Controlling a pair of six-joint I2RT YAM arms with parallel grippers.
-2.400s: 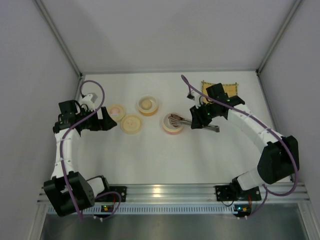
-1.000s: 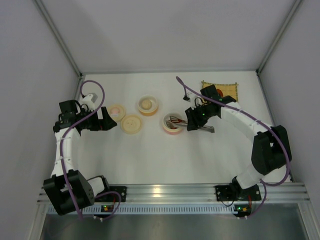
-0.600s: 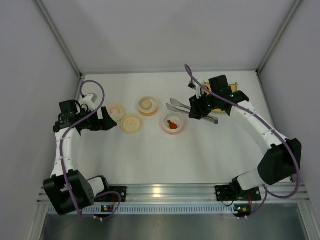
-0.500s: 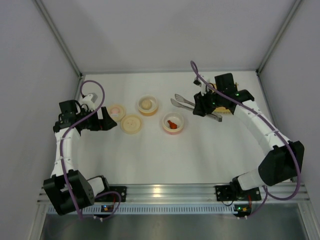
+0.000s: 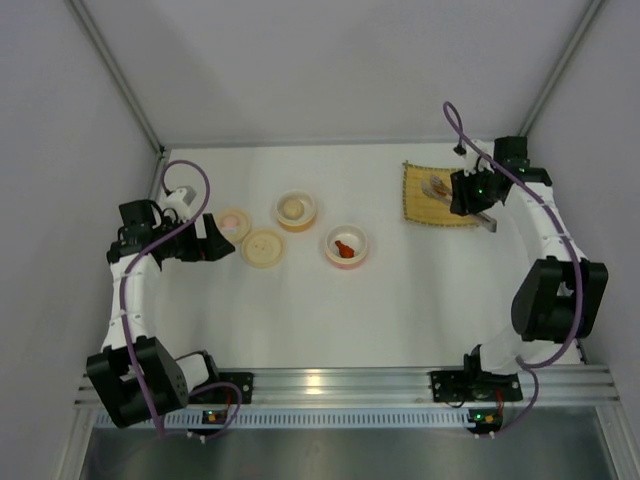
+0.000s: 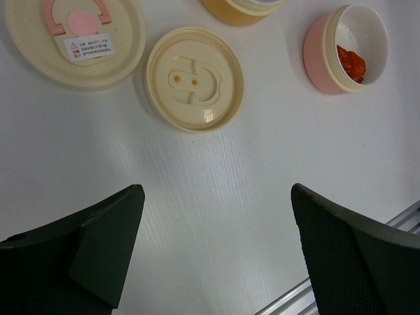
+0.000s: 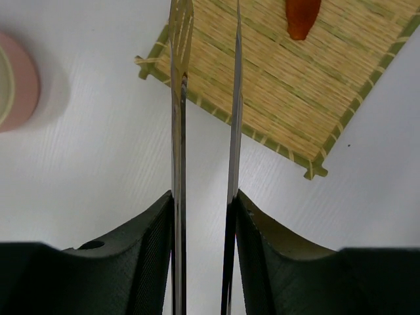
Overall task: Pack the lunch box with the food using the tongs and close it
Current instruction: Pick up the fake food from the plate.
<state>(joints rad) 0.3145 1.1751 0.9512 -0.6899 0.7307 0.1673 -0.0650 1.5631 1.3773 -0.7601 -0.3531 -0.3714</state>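
Far right of the table [image 5: 420, 300], over the bamboo mat [image 7: 295, 85]: the right gripper [image 7: 204, 200] is seen clamped on the tongs [image 7: 178, 118]. Each black finger is pressed against the outer side of one thin metal arm. The two arms are held close together with a narrow gap between them, and nothing is caught in that gap. One slotted tip is seen over the mat's edge. Whether it touches the mat cannot be told.

A red-orange piece [image 7: 303, 16] is noted lying on the mat, to the right of the tongs in the wrist view and apart from them, partly cut off by the frame.

Mid-table, a pink bowl [image 6: 331, 52] is seen uncovered, with a red piece [image 6: 352, 63] inside against its wall. Just beyond it, an orange bowl [image 5: 296, 211] is noted with a pale cream lump [image 5: 293, 208] in it.

At the left side, the left gripper [image 6: 216, 197] is held above the table with its jaws spread wide and nothing between them. Two cream lids are seen lying flat side by side ahead of it: a small lid [image 6: 195, 79] and a larger lid with a pink tab [image 6: 75, 39].
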